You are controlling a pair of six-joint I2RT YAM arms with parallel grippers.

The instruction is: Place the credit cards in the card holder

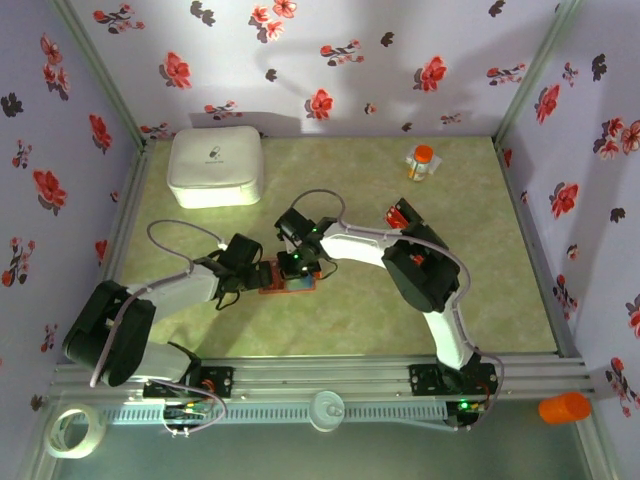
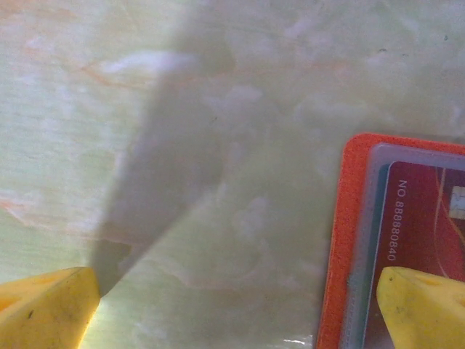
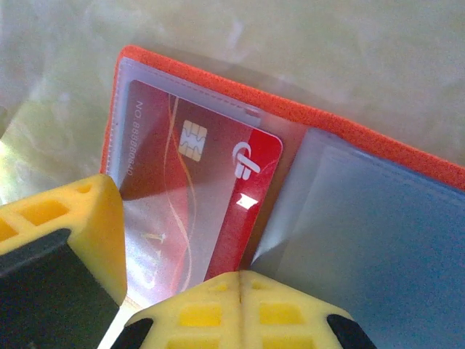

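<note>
- Right gripper (image 3: 240,305) is pressing its jaws fully together at the red card's near edge; I cannot tell whether anything is being pinched.
- Left gripper (image 2: 232,313) is hanging spread wide, one finger (image 2: 421,305) hovering over the holder.
- Card holder (image 1: 290,287) is lying open mid-table between both grippers. It is looking light and floppy, so pin one cover before pushing.
- Red card (image 3: 196,174) is sitting apparently partway inside a clear pocket. It is looking thin, stiff and glossy, so take it by its exposed edge.
</note>
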